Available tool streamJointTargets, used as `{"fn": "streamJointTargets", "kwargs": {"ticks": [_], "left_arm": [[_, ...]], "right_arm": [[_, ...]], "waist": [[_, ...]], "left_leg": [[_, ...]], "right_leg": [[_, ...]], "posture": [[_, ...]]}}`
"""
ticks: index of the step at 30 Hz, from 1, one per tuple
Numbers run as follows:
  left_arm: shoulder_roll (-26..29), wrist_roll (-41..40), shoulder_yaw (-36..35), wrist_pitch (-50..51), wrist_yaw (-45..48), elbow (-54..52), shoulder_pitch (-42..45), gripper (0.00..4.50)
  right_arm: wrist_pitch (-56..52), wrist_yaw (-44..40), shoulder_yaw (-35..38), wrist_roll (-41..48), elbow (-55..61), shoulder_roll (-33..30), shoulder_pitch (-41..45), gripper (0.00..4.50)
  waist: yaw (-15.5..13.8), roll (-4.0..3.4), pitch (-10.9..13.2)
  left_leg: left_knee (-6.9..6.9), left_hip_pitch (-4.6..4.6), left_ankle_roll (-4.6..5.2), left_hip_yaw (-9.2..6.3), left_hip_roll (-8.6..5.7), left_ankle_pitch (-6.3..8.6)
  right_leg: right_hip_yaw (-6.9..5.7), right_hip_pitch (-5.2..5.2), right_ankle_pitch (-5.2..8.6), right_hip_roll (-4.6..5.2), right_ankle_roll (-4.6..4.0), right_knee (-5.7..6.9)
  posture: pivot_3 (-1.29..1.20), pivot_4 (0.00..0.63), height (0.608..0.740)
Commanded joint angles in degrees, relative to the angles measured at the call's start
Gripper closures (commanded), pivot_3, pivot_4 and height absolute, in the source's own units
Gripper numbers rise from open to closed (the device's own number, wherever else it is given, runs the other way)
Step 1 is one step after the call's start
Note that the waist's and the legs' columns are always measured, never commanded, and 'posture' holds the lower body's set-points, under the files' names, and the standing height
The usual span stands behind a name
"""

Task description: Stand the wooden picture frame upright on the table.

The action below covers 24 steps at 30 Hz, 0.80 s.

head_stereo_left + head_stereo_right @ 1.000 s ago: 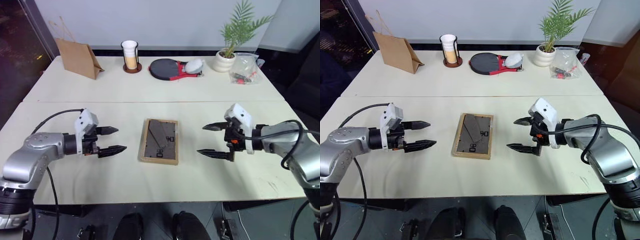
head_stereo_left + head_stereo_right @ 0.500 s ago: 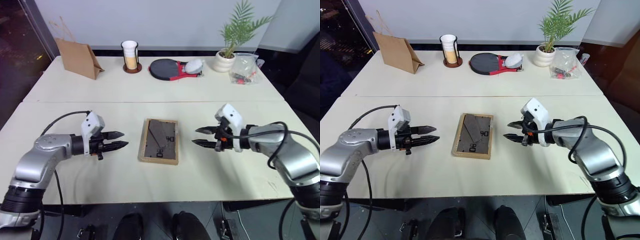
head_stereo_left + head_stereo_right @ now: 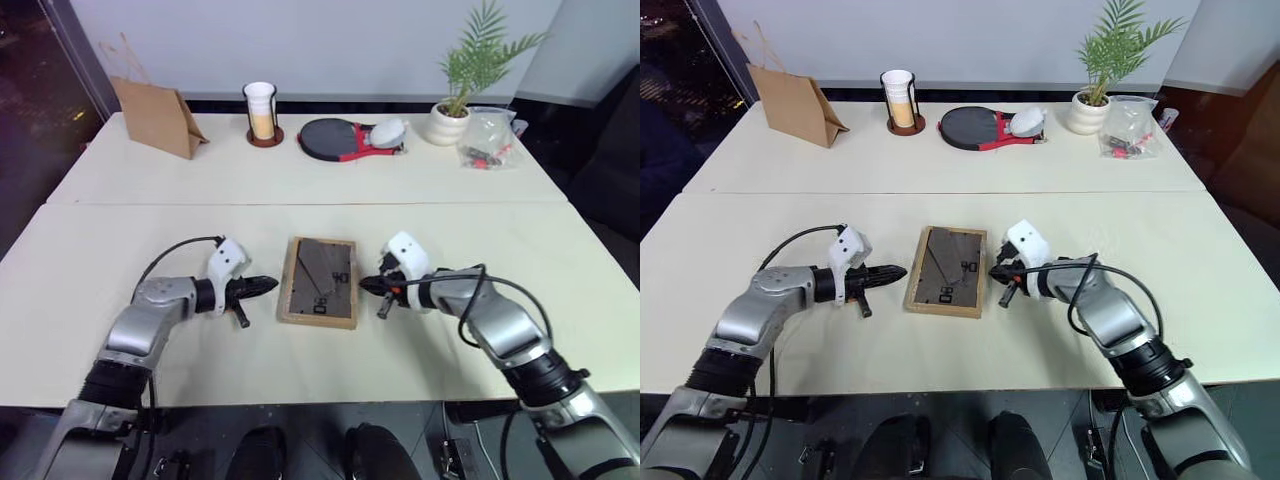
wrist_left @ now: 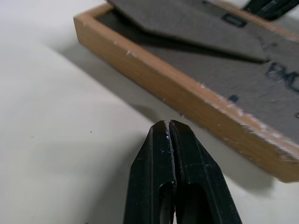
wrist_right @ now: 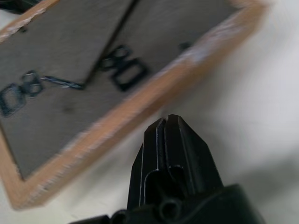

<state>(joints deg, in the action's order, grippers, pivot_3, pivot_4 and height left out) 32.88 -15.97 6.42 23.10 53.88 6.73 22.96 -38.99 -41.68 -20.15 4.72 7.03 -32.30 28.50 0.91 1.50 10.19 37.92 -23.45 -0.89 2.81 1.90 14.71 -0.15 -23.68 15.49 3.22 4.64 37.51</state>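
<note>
Where small light-wood picture frame (image 3: 319, 281) lies flat, grey-brown back up, mid pale cream worktop (image 3: 300, 180): digits on back, "80" legible in right wrist view. Left gripper (image 3: 268, 285) and right gripper (image 3: 366, 286) flank frame, fingers pressed together, holding nothing. Far edge: brown paper bag (image 3: 155, 116), paddle (image 3: 335, 138), potted plant (image 3: 455, 95).
</note>
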Motion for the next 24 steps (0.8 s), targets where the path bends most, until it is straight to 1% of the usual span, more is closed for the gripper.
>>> {"fn": "streamJointTargets", "kwargs": {"ticks": [1,5,13,21,24], "left_arm": [[0.22,0.71,0.72,-1.1,1.13,-1.7,-0.77,4.47],[1.16,0.71,1.3,0.04,2.31,-4.28,-2.59,4.47],[5.36,-0.88,-1.07,2.63,3.37,-9.7,-7.1,4.47],[5.82,-1.0,-2.43,2.97,1.99,-9.02,-6.14,4.47],[6.98,-1.94,-3.1,4.16,2.78,-10.64,-7.21,4.47]], "right_arm": [[0.47,0.22,-1.13,-0.78,0.07,2.36,1.39,4.48],[0.21,-0.55,-1.92,-1.48,0.44,3.44,1.26,4.48],[-2.48,-2.05,-3.27,-1.45,4.18,3.16,-0.46,4.48],[-5.34,-2.07,-4.11,-1.71,7.04,3.4,-1.02,4.48],[-5.06,-2.18,-3.22,-2.16,7.0,2.14,-0.87,4.48]], "waist": [[0.07,0.0,-0.01],[0.09,-0.01,-0.04],[0.15,-0.01,-0.06],[0.01,-0.01,-0.06],[0.01,-0.01,-0.06]], "left_leg": [[0.0,0.01,0.0,-0.01,0.0,0.0],[0.0,0.05,0.0,0.0,0.03,0.0],[-0.01,0.06,0.01,-0.02,0.08,0.01],[0.0,0.06,0.01,-0.02,0.12,0.01],[0.0,0.06,0.01,-0.02,0.1,0.01]], "right_leg": [[0.0,0.0,0.0,0.0,0.0,0.01],[0.0,0.01,0.0,0.0,0.0,0.05],[0.0,0.01,0.0,0.01,-0.01,0.05],[0.0,0.03,0.01,0.02,-0.02,0.05],[0.0,0.02,0.01,0.01,-0.02,0.05]], "posture": [[0.0,0.15,0.74],[0.0,0.15,0.74],[0.0,0.15,0.74],[0.0,0.15,0.74],[0.0,0.15,0.74]]}}
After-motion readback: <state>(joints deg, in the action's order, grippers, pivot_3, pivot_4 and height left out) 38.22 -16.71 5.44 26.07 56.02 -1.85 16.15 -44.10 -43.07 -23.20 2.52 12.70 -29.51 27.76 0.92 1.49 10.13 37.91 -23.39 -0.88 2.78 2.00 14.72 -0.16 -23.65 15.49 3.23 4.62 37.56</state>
